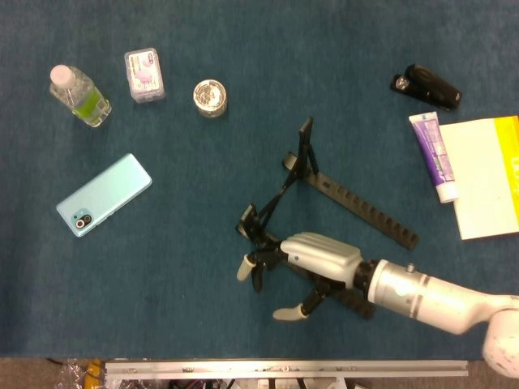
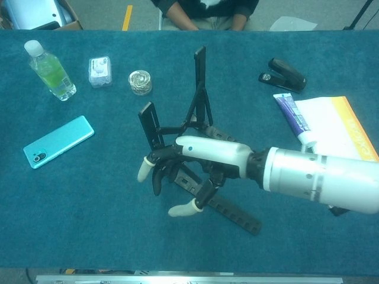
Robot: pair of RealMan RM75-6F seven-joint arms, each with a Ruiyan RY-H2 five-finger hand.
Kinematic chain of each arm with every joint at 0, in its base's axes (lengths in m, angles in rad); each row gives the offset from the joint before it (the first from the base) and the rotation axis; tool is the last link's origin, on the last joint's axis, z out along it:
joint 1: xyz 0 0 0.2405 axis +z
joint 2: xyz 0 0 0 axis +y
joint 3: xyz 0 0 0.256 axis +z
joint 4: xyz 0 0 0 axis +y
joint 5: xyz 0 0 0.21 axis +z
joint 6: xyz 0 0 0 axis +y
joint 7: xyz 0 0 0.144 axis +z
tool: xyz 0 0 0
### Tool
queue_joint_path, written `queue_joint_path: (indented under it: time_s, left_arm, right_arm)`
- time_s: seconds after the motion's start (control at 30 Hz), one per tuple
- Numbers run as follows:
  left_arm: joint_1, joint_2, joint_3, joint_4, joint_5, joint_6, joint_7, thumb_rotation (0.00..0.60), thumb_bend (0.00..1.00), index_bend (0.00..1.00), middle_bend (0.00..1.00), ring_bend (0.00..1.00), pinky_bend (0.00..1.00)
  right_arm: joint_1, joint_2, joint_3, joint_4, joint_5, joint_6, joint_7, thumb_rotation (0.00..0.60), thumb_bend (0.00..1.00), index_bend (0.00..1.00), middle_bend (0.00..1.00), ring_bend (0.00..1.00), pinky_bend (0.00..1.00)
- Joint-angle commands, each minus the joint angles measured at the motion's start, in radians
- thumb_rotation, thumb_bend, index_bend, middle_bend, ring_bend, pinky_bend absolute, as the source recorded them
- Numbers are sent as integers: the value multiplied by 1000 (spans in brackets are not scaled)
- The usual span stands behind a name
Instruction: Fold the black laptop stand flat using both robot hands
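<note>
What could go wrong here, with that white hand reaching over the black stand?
The laptop stand is still propped open with its uprights raised, and only the right hand is over it; no left hand shows. Pushing from one side might slide or tip it rather than fold it. The fingers are spread around the near rail, so they could get pinched if the frame collapses.

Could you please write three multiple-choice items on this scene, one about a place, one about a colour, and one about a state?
1. What lies nearest the clear plastic bottle of green liquid?
A. small lilac-labelled clear box
B. black stapler
C. purple tube

2. What colour is the flat smartphone?
A. red
B. light turquoise
C. black

3. How is the black folding laptop stand?
A. folded flat
B. still propped open
C. lifted off the table

Answers: 1 A, the box sits just beside the bottle; 2 B, its back is pale turquoise; 3 B, its uprights stand up while the right hand reaches over its near rail.
</note>
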State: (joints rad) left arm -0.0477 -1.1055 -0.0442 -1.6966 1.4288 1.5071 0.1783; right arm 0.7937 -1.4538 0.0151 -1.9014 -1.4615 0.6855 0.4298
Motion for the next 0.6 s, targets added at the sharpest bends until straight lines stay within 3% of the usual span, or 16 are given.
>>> queue_joint_path:
  time_s: [0.03, 0.6]
  left_arm:
    - [1, 1, -1, 1, 0, 2, -2, 600, 390, 22, 18, 0, 0]
    - [2, -2, -2, 13, -1, -1, -12, 600, 390, 22, 18, 0, 0]
  right_arm:
    - [4, -37, 9, 40, 53, -11, -34, 600, 194, 309, 447, 278, 314]
    - [-1, -120, 18, 141, 141, -21, -86, 600, 193, 310, 447, 278, 314]
